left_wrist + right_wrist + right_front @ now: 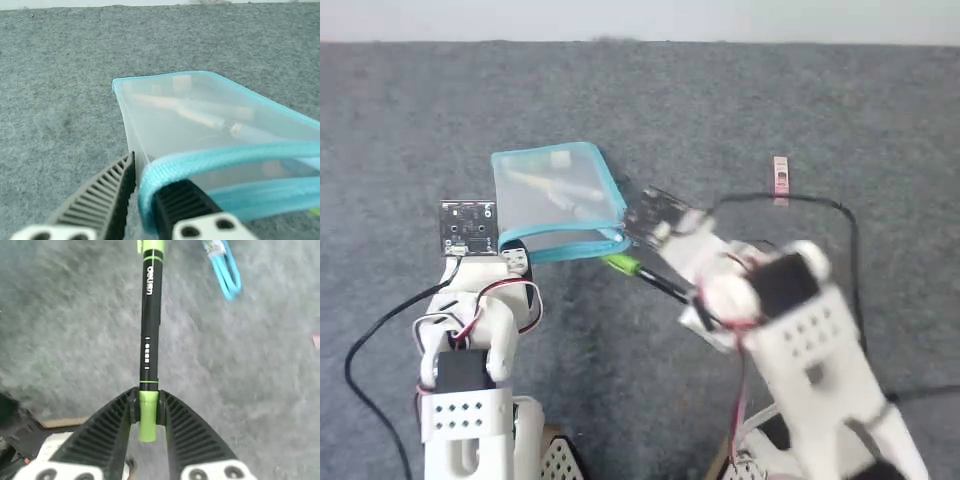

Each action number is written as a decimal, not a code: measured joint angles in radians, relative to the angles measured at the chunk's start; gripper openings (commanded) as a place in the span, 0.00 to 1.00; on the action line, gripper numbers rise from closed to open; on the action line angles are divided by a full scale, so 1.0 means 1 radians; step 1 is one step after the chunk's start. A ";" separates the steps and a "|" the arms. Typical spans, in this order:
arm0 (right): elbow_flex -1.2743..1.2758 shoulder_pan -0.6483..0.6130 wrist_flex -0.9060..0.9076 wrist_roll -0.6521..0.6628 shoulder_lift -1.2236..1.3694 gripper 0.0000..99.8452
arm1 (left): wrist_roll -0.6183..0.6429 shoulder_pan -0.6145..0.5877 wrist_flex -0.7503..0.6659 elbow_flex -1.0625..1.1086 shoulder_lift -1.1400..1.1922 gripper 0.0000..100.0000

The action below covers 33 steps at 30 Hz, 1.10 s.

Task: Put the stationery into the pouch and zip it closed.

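1. Right gripper: jaws clamped on the green tail end of a pen, which has a black barrel and juts straight out ahead of the fingers.
2. Left gripper: pinched on the teal zip edge of the pouch, holding its mouth lifted.
3. Pouch, high view: left of centre, clear with teal trim, and pale stationery already lies inside.
4. Pen, high view: at centre, its green tip just beside the pouch's lower right corner and not yet inside.
5. Small pink item: upper right on the grey carpet, well apart from the pouch.

Step in hand, as judged: loading the pen. The next move calls for lining the tip up with the held-open mouth, sliding it in lengthwise and then letting go. The pink item and the zipping remain.
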 measured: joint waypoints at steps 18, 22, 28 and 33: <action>-0.164 -0.078 0.005 -0.081 -0.114 0.01 | 0.000 0.000 -0.025 0.000 0.000 0.01; -0.126 -0.078 0.005 -0.084 -0.249 0.01 | 0.000 0.000 -0.025 0.000 0.000 0.01; -0.025 -0.074 0.005 -0.098 -0.390 0.01 | 0.000 0.000 -0.025 0.000 0.000 0.01; -0.054 -0.100 0.005 -0.137 -0.425 0.01 | 0.000 0.000 -0.025 0.000 0.000 0.01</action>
